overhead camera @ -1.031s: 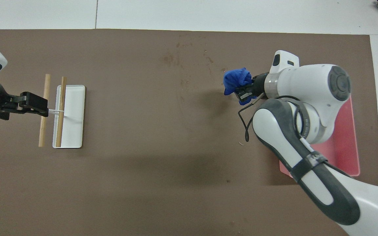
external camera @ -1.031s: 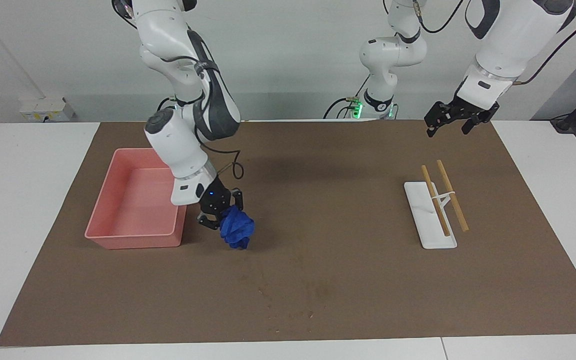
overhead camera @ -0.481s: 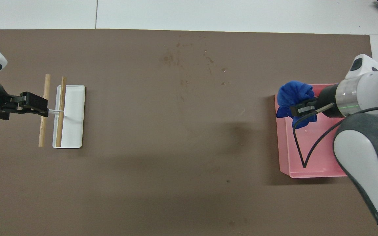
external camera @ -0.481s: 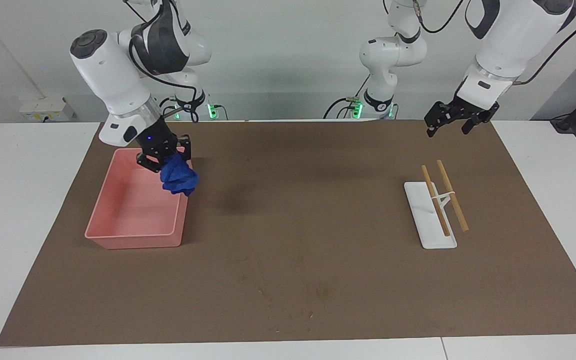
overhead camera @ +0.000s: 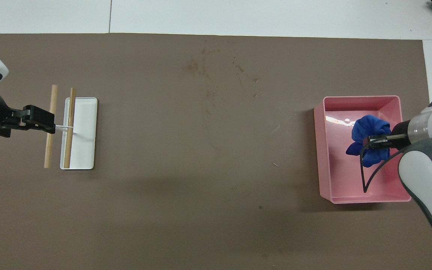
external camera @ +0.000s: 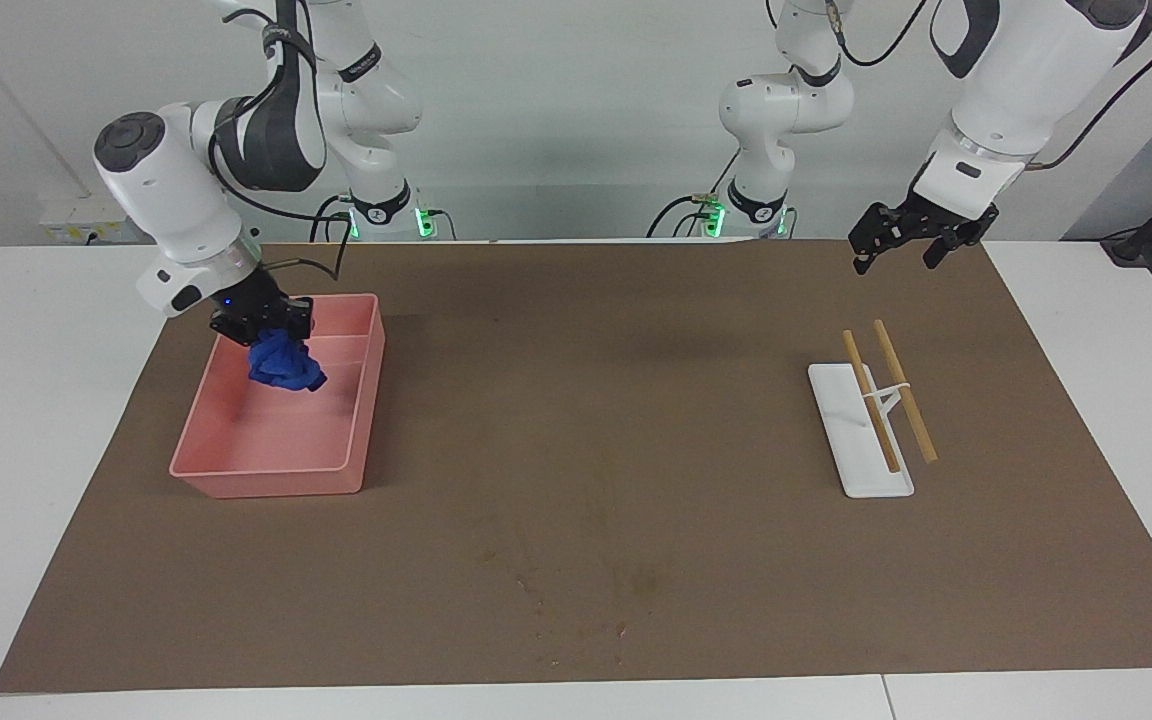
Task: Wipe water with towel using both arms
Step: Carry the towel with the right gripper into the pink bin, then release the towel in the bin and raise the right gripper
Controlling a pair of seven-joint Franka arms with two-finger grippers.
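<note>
The blue towel point(external camera: 284, 365) hangs bunched from my right gripper point(external camera: 272, 338), which is shut on it just above the inside of the pink tray point(external camera: 266, 478). In the overhead view the towel point(overhead camera: 369, 144) and right gripper point(overhead camera: 376, 142) sit over the tray's middle point(overhead camera: 358, 98). The water point(external camera: 576, 590) shows as faint darker blotches and specks on the brown mat, farther from the robots than the tray; it also shows in the overhead view point(overhead camera: 219, 71). My left gripper point(external camera: 901, 250) is open and empty in the air and waits at the left arm's end point(overhead camera: 41, 123).
A white flat tray point(external camera: 861, 440) with two wooden sticks point(external camera: 904, 390) across a small stand lies at the left arm's end, below the left gripper. The brown mat point(external camera: 636, 400) covers most of the white table.
My right gripper has carried the towel from the mat beside the tray, back toward the robots, to over the tray's inside and higher. The left arm has not moved.
</note>
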